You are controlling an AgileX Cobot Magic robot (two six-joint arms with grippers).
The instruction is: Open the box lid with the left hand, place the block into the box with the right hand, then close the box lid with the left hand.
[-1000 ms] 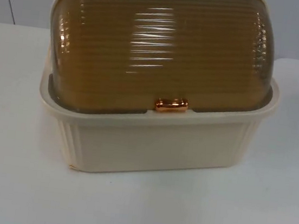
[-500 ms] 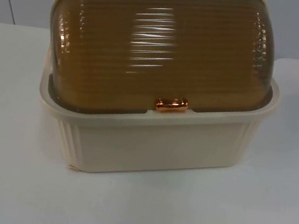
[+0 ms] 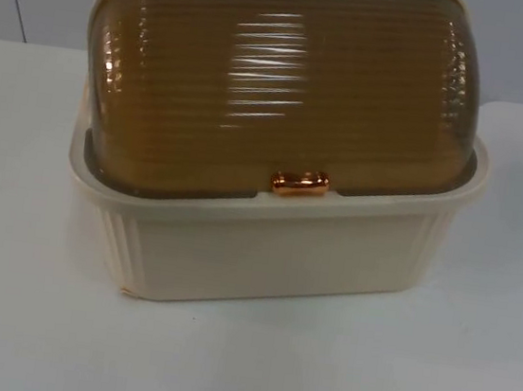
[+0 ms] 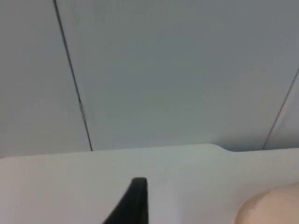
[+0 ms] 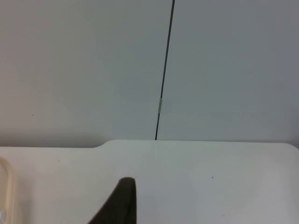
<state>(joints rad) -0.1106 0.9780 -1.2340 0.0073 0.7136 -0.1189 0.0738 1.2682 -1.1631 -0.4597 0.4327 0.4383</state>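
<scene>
Cream box [image 3: 273, 254] sits mid-table, amber lid [image 3: 284, 93] shut, copper latch [image 3: 299, 184] at 6 o'clock; left gripper [image 4: 135, 205] and right gripper [image 5: 119, 203] hover over table [image 3: 469, 374], grip state can't tell.

You can't see through the ribbed amber plastic lid [image 3: 285, 84] into the cream plastic box [image 3: 273, 254], whose top the picture's edge crops.
</scene>
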